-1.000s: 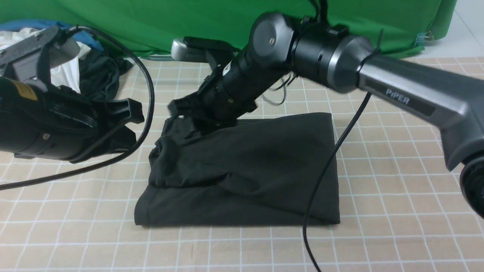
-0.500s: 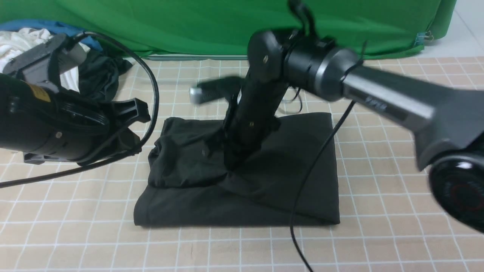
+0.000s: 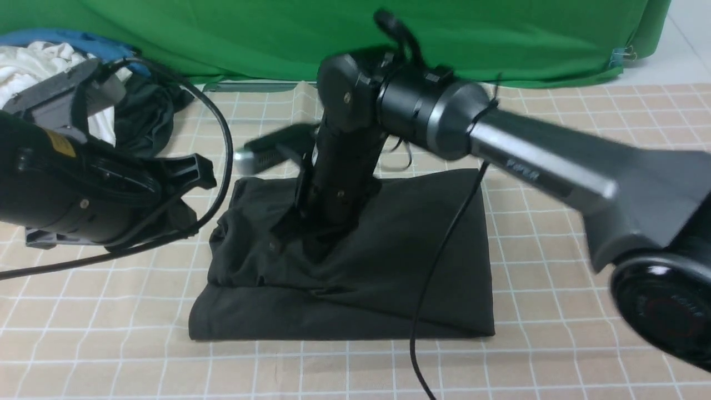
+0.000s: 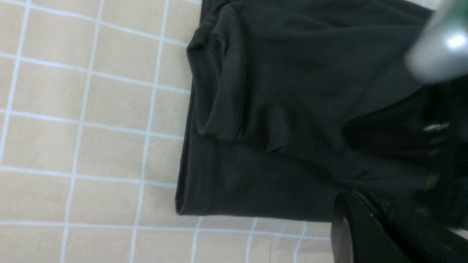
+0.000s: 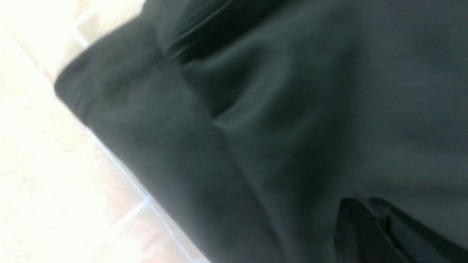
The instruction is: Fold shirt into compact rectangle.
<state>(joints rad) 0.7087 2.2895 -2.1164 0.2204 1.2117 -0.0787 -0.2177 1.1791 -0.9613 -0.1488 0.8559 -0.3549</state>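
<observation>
Black shirt (image 3: 389,244) folded; right gripper (image 3: 308,244) presses into it, opening hidden.

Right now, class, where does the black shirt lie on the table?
In the front view, the black shirt lies folded mid-table on the checked cloth, under the right pincer, with the left pincer hovering off its left edge.

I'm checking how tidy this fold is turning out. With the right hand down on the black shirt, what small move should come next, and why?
Probably sweep the right hand toward the robot's left, flattening the bunched layer. The shirt is already roughly a rectangle, but its left part is rumpled, with a loose fold standing up near that edge. The left hand hangs beside the shirt, not touching it.
</observation>
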